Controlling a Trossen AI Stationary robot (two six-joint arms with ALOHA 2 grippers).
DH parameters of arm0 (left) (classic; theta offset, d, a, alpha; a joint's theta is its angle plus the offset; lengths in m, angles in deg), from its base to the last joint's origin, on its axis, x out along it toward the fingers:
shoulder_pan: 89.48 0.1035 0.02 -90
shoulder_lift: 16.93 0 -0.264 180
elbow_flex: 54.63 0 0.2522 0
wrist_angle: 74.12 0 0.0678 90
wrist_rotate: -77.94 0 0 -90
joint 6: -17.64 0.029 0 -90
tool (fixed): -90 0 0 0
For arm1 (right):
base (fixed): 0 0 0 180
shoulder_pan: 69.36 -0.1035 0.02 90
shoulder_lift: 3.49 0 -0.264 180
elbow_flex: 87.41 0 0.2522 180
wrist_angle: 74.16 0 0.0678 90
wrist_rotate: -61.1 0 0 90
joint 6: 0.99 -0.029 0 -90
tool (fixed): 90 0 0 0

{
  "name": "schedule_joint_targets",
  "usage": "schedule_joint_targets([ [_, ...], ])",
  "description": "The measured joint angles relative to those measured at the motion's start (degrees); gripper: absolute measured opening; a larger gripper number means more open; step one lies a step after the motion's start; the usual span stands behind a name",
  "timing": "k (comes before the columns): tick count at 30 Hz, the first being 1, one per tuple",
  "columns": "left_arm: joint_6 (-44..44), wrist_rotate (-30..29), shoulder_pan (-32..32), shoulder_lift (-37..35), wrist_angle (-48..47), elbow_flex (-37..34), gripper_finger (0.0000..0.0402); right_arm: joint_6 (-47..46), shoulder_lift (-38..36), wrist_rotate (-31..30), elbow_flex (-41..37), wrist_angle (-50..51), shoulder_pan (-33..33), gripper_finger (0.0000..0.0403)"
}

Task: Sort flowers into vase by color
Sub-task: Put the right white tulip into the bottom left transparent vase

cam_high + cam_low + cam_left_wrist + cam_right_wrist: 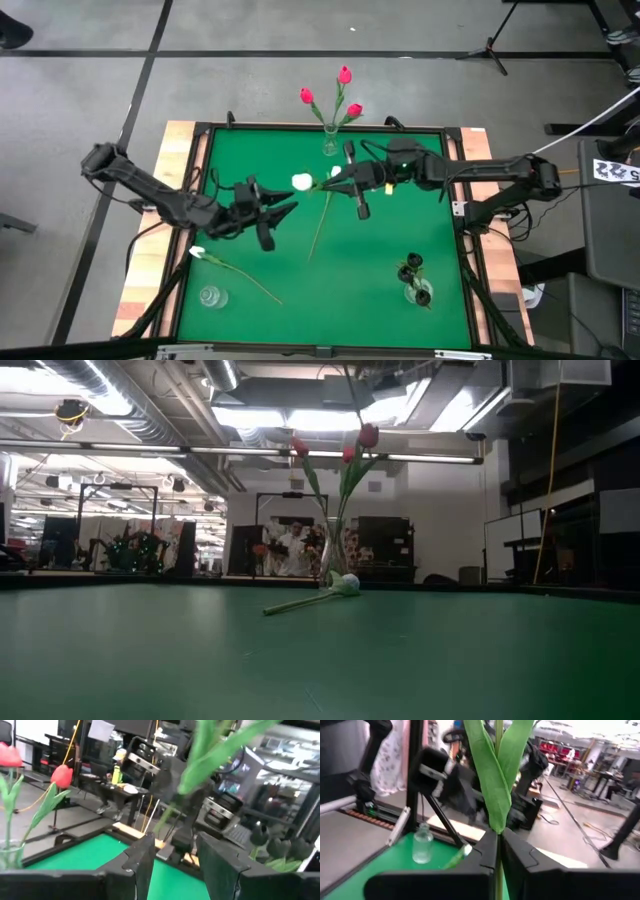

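Observation:
My right gripper (338,186) is shut on a white tulip (302,182), held above the table's far middle. Its green leaves (495,775) rise past the fingers. My left gripper (288,208) is open and points at that flower from the left; the blurred leaves (220,750) hang ahead of its fingers (142,865). A second white tulip (337,172) lies flat on the table in front of the far vase (345,584). A third white tulip (197,252) lies near the left edge. Three pink-red tulips (344,75) stand in the far vase (330,142). My right gripper pinches the white tulip's stem just below the leaves (498,845) between its two fingers (482,855). It comes level from the table's right. The flower is lifted clear, with leaves and head reaching beyond the fingertips toward my left arm.
An empty glass vase (210,296) stands at the near left corner (422,842). A vase of black tulips (415,280) stands near right. Wooden rails border the green table (380,250). Furniture and a person show in the room beyond.

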Motion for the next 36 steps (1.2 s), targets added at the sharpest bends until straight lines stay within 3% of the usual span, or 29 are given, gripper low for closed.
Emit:
schedule_joint_targets([
  [7, 2.0, 3.6, 4.9, 3.3, 2.8, 0.0, 0.0143, -0.1, 2.5, 0.3, 2.4, -1.7, -2.0, 0.0018],
  [18, 2.0, 15.0, 9.7, 7.0, 9.0, 0.2, 0.0144, -1.3, 4.0, -1.0, 2.6, -7.2, -2.2, 0.0019],
  [31, 2.8, 16.0, 10.7, 8.1, 8.2, 1.7, 0.0143, -3.3, 6.9, 0.7, 2.5, -9.8, -2.1, 0.0019],
  [36, 2.8, 16.1, 10.7, 8.1, 7.0, 1.7, 0.0113, -3.4, 6.9, 0.8, 2.5, -11.2, -2.1, 0.0019],
])
